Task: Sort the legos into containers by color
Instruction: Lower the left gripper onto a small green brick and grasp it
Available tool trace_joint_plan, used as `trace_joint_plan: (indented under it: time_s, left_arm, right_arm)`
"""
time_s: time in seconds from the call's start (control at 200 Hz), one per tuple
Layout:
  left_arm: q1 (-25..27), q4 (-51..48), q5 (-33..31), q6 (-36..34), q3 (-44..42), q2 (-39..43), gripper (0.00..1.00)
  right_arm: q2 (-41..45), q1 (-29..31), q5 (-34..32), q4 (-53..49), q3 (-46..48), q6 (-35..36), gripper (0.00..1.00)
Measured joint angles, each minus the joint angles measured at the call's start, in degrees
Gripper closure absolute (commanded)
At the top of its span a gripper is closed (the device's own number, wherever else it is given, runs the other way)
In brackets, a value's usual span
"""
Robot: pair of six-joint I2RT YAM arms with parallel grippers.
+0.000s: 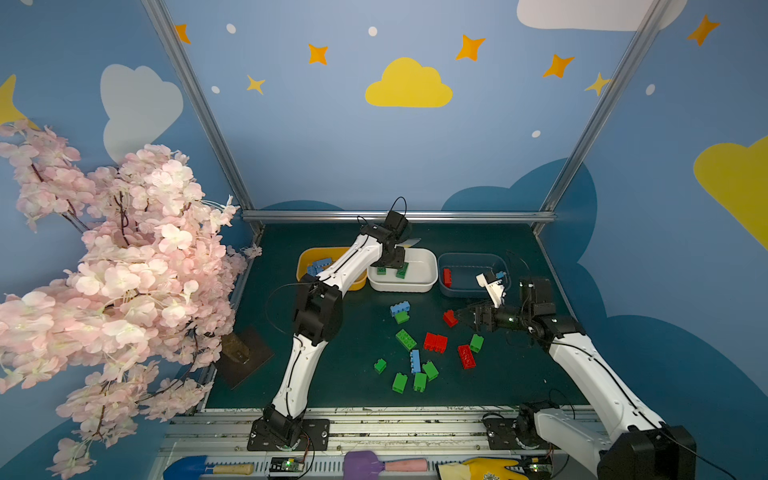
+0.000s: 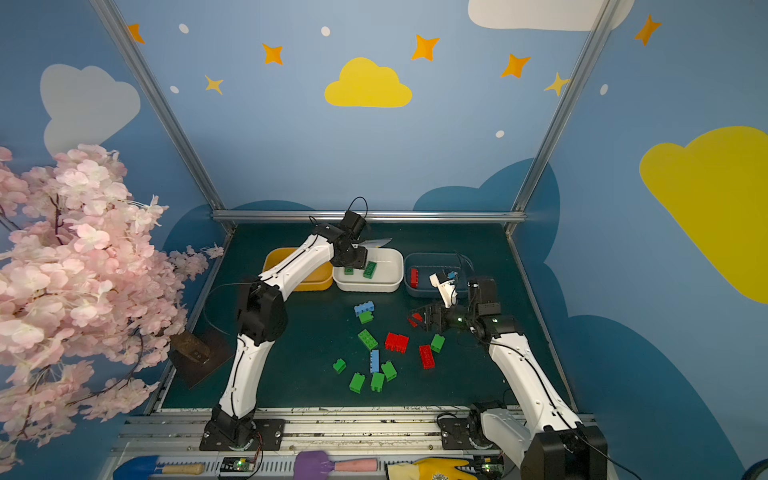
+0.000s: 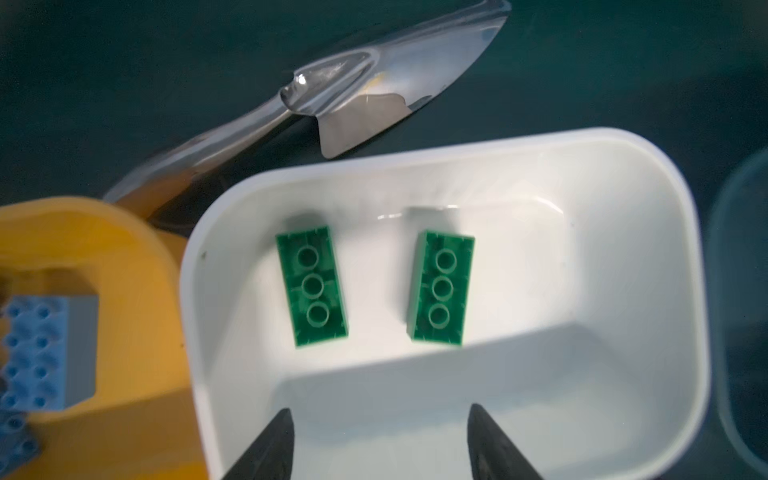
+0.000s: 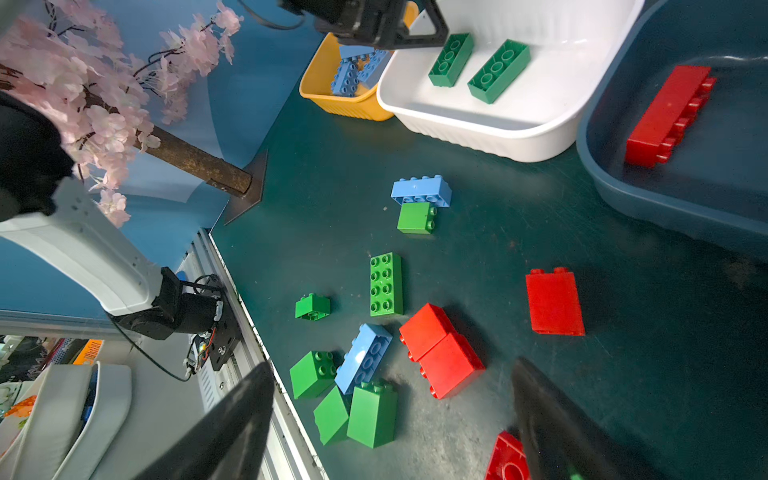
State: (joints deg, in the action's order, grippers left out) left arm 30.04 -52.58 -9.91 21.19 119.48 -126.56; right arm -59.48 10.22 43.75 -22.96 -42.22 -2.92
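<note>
My left gripper (image 1: 392, 266) (image 3: 380, 415) hangs open over the white tub (image 1: 430, 274) (image 3: 648, 249), with nothing between its fingers. Two long green legos (image 3: 311, 286) (image 3: 441, 289) lie studs-down in that tub. The yellow-orange tub (image 1: 305, 259) holds several blue legos (image 1: 320, 266). One long red lego (image 1: 447, 277) lies in the blue-grey tub (image 1: 471, 259). My right gripper (image 1: 459, 316) (image 4: 392, 363) is open and empty above the table, close to a loose red lego (image 1: 450, 318) (image 4: 555, 301). Loose green (image 1: 405, 339), blue (image 1: 400, 308) and red (image 1: 435, 343) legos are scattered mid-table.
A metal trowel (image 3: 374, 83) lies behind the white tub. An artificial pink blossom tree (image 1: 104, 270) on a dark base plate (image 1: 245, 357) fills the left side. A blue scoop (image 1: 187, 467), a purple spatula (image 1: 365, 463) and a yellow glove (image 1: 486, 467) lie along the front rail.
</note>
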Motion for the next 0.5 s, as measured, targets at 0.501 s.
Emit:
trace_joint_plan:
  time_s: [0.501]
  left_arm:
    - [14.86,3.87,5.79,9.11,-50.45,37.09,0.26]
  right_arm:
    - [1.57,0.52,1.79,-1.33,0.13,0.33,0.12]
